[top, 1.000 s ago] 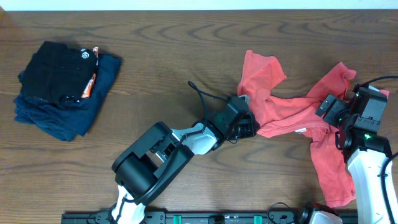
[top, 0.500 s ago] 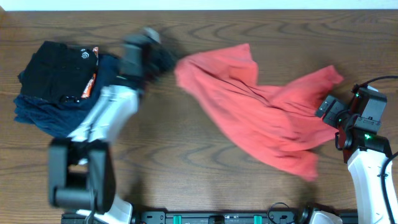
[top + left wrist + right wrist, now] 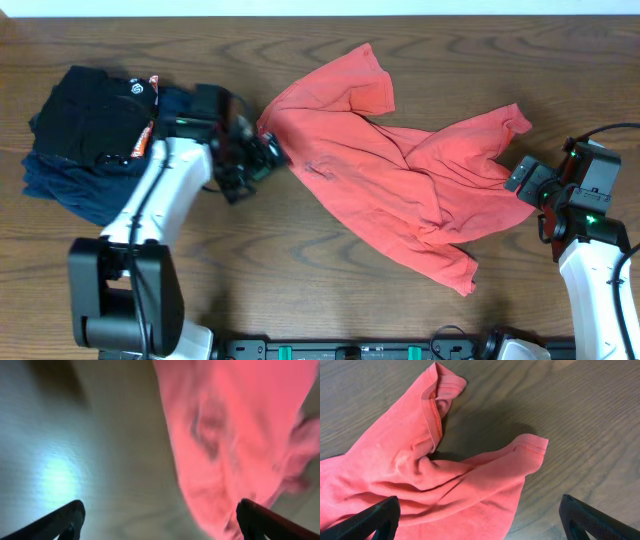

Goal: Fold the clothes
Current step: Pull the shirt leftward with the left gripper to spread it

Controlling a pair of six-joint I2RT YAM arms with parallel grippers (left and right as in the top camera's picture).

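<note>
Shirt: the coral-red short-sleeved cotton T-shirt [image 3: 390, 185] lies rumpled on the brown wooden tabletop [image 3: 300, 270], between our claws.
Left claw [image 3: 272, 152]: we see it gaping, empty, at the shirt's left edge.
Right claw [image 3: 521, 179]: gaping, empty, beside a sleeve.

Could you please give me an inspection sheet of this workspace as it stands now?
Surface: dark wood-grain table.
Job's things: coral-red T-shirt spread out, crumpled, not folded.
Clutter: black folded garment stacked on navy folded garment, far left.
Grippers: left gripper open at the shirt's left edge; right gripper open beside its right edge.
Cables: black cable by the right arm.
Surroundings: black rail along the near edge.
</note>
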